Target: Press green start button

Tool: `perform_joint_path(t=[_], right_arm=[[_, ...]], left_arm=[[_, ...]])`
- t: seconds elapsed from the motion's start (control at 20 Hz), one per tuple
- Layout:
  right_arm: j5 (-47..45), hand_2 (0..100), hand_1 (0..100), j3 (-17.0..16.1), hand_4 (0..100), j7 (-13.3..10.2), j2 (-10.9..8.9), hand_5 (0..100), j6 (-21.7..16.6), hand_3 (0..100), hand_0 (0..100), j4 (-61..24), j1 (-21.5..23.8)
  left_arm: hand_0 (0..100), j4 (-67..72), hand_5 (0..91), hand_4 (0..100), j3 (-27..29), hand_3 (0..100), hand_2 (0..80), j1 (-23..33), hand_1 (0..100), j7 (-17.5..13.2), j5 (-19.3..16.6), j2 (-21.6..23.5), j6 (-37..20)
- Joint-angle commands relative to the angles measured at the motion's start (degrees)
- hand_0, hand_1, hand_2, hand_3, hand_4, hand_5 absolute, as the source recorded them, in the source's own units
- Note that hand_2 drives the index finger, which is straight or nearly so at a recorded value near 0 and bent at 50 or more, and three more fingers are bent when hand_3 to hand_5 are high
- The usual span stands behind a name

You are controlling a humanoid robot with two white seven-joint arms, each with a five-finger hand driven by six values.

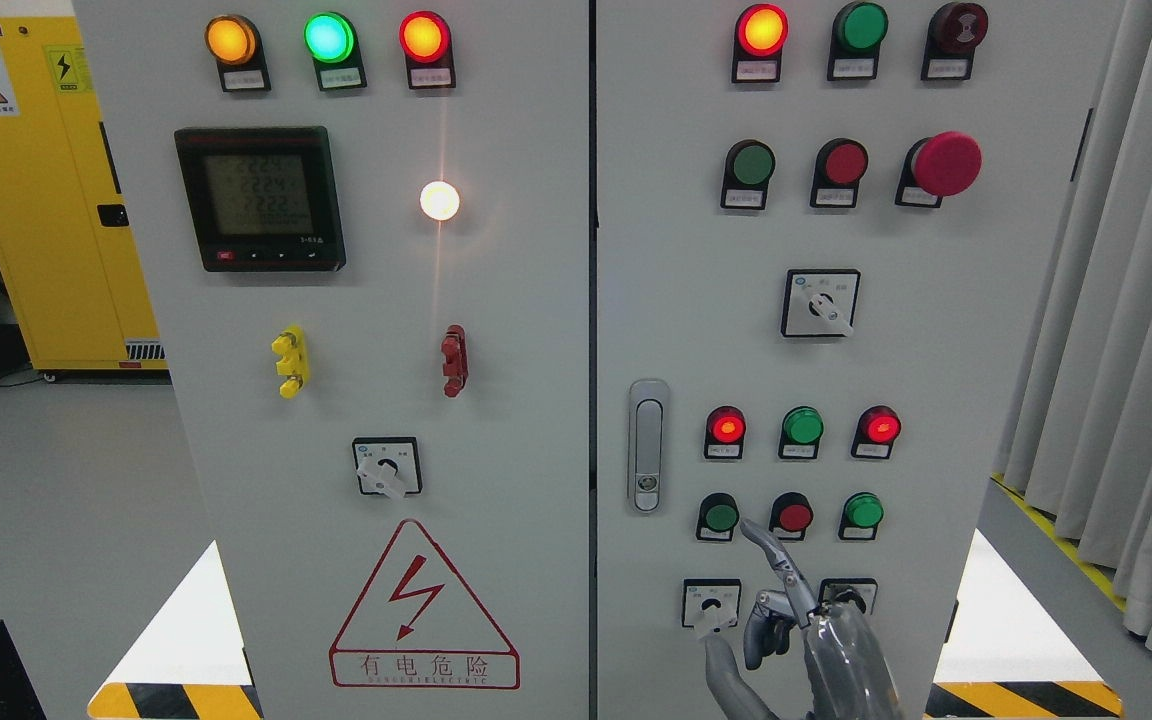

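The right hand (pixel 786 610), of glossy grey metal, is raised from the bottom edge with the jointed index finger (pixel 766 545) extended and the other fingers curled in, nothing held. The fingertip is seen just beside the round, dark green start button (pixel 721 516), low on the right panel; contact cannot be confirmed. A domed red button (pixel 794 516) sits adjacent on the matte grey cabinet door (pixel 936 350).

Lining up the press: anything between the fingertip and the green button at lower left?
Nothing. In the head view the right robot hand has its index fingertip just beside the green button, with only bare panel between.
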Motion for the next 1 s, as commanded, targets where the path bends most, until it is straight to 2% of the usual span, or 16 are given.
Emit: perform_joint_path(t=[0.0,0.05,0.1,0.15,0.95], right_arm=[[-20.85,0,51,2.56,12,2.94,1.15,12,4.14,10,44,-6.02,3.48],[-23.4,0,48,2.91,11,3.47,1.15,11,5.46,6,44,-6.64,4.09],[-24.29,0,44,3.08,8,3.65,1.15,9,6.17,3,40,-6.82,4.36],[-24.39,0,43,3.17,8,3.56,1.15,8,6.26,2,39,-6.74,4.45],[-24.39,0,43,3.17,2,3.74,0.97,2,6.35,0,34,-6.65,4.71]], left_arm=[[12,0.0,0.0,0,0.0,0,0.0,-0.01,56,0.03,0.0,0.0,-0.05],[12,0.0,0.0,0,0.0,0,0.0,-0.01,56,0.03,0.0,0.0,-0.05],[12,0.0,0.0,0,0.0,0,0.0,0.07,56,0.03,0.0,0.0,-0.05],[12,0.0,0.0,0,0.0,0,0.0,-0.01,56,0.03,0.0,0.0,-0.05],[12,0.0,0.0,0,0.0,0,0.0,-0.01,56,0.03,0.0,0.0,-0.05]])
